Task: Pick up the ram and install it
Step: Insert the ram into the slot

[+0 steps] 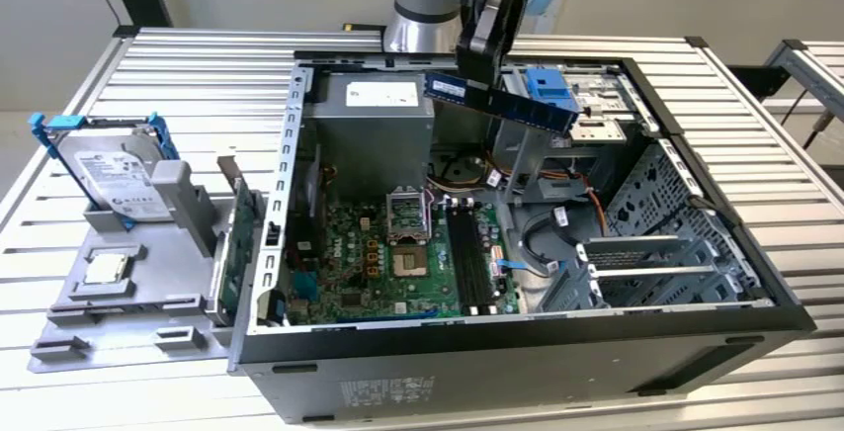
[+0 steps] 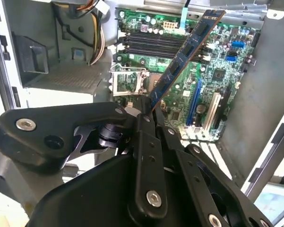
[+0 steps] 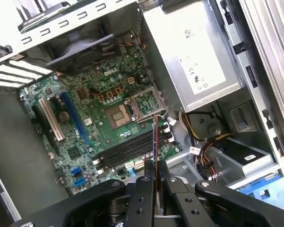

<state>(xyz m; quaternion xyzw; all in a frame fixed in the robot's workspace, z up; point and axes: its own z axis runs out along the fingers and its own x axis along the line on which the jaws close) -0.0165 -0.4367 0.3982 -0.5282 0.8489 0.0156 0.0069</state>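
The ram (image 1: 501,100) is a long dark blue stick, held tilted in the air above the open computer case (image 1: 528,337). My gripper (image 1: 477,55) is shut on it partway along its length. In the second wrist view the ram (image 2: 184,54) juts out from my gripper (image 2: 149,111) over the green motherboard (image 2: 217,71). The first wrist view catches the ram (image 3: 154,137) edge-on between the fingers (image 3: 144,172), hanging above the black memory slots (image 3: 127,151). In the exterior view those slots (image 1: 468,253) lie well below the stick.
A silver power supply (image 1: 376,120) sits at the case's back. A blue drive bracket (image 1: 548,85) is just behind the ram. Cables (image 1: 554,223) run along the exterior view's right side of the board. A hard drive (image 1: 113,174) stands on a grey fixture (image 1: 119,302) outside the case.
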